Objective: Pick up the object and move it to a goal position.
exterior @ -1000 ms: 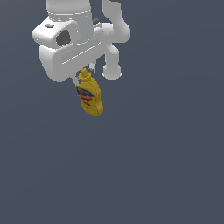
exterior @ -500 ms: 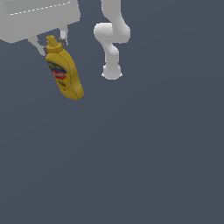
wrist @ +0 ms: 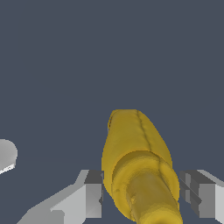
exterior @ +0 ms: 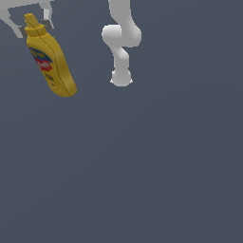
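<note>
The tool [wrist: 141, 192] is clenched on the mustard bottle [exterior: 50, 61], its two fingers [wrist: 89, 194] set either side of the bottle's shoulder just below the nozzle cap [exterior: 32, 22]. The bottle hangs in the air well above the grey worktop [exterior: 142, 180], at the upper part of the exterior view's left, tilted with its base swung down toward the exterior view's right. Risk, as judged: the hold sits high on a narrow, tapered section, so the heavy body below can pivot or slide out between the fingers if the arm swings sharply. The tilt suggests the hold is not fully square. Most of the tool and wrist is cut off by the edge of the exterior view, leaving only the fingertips visible. The arm's base column [exterior: 121, 52] stands well apart. No goal marker is visible in either view, so remaining travel cannot be assessed.
</note>
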